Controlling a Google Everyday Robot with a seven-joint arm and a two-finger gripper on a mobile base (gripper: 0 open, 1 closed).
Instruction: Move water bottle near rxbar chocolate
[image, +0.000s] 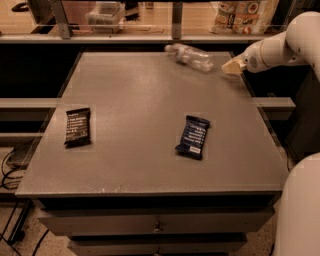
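gripper (231, 66) over far right edge of table (135, 95), just right of water bottle (192, 56) lying on its side along far edge. Shelf rail (125, 38) runs close behind bottle, tight room at back. Wide bare tabletop from bottle diagonally to rxbar chocolate (78, 126) near left edge. Navy-blue bar (193, 136) sits right of centre toward front, off that diagonal, well apart from both
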